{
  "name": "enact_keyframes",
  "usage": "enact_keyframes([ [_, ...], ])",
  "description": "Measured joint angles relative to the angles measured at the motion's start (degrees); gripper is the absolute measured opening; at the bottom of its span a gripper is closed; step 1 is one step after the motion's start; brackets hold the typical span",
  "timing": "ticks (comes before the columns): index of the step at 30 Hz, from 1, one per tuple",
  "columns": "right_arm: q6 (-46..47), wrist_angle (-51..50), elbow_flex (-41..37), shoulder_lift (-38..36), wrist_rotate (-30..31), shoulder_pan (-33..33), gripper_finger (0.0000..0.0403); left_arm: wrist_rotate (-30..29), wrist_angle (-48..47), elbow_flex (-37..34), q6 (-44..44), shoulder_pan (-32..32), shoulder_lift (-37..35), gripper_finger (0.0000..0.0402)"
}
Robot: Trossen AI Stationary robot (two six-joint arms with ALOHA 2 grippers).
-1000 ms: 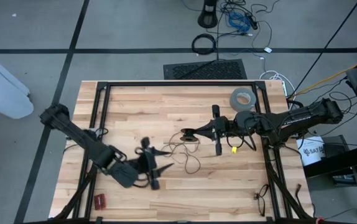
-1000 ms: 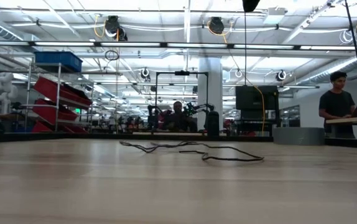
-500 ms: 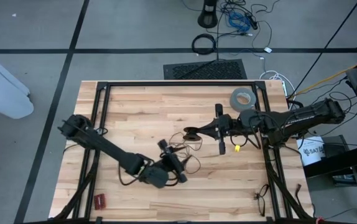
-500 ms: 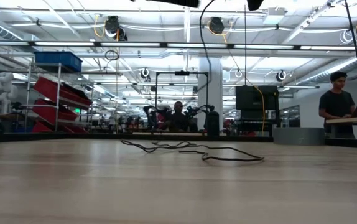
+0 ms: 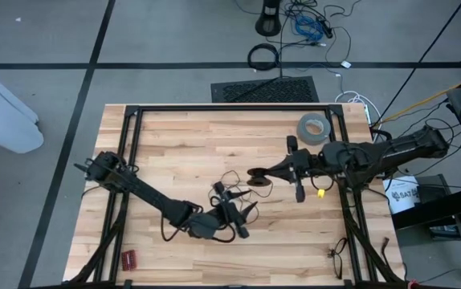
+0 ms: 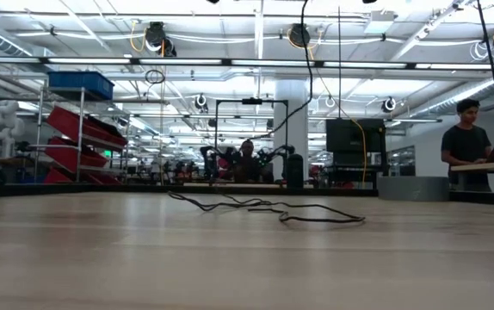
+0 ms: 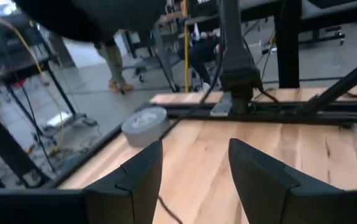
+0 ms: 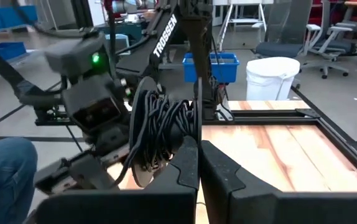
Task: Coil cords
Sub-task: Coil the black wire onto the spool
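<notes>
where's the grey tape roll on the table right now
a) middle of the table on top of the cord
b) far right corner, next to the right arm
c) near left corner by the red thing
b: the grey tape roll lies at the table's far right corner, beside the right arm.

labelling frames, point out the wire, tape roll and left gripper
wire [image 6: 316,219]: low view, its looped end on the table
tape roll [image 5: 312,127]: high view, its grey ring
left gripper [image 5: 234,213]: high view, between its fingertips
</notes>
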Motion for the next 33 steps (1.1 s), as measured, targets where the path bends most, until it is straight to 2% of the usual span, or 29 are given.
enact_keyframes([
  [3, -0.1, -0.9, 0.0, -0.3, 0.1, 0.6, 0.0, 1.1, 3.1, 0.0, 4.0, 0.1, 0.0, 0.0192],
  [13, 0.0, -1.4, 0.0, -0.3, 0.1, 0.9, 0.0, 5.5, 2.3, 0.0, 5.4, 2.4, 0.0, 0.0181],
  [16, 0.1, -1.4, 0.0, -0.3, 0.1, 0.9, 0.0, 7.5, 1.0, 0.0, 5.3, 3.4, 0.0, 0.016],
  [21, 0.3, -2.0, 0.0, -0.3, 0.1, 1.1, 0.0, 6.8, 0.9, 0.0, 5.5, 3.6, 0.0, 0.0112],
  [24, 0.3, -2.4, 0.0, -0.3, 0.1, 1.3, 0.0, 4.5, 0.7, 0.0, 7.0, 3.2, -0.1, 0.0074],
  [28, 0.3, -2.4, 0.0, -0.3, 0.1, 1.3, 0.0, 4.1, -3.3, 0.0, 6.0, 3.1, -0.1, 0.0016],
  [33, 1.1, -2.3, 0.0, -0.3, 0.1, 1.3, 0.0, 3.9, -8.3, 0.0, 3.6, 3.4, -0.1, 0.0012],
])
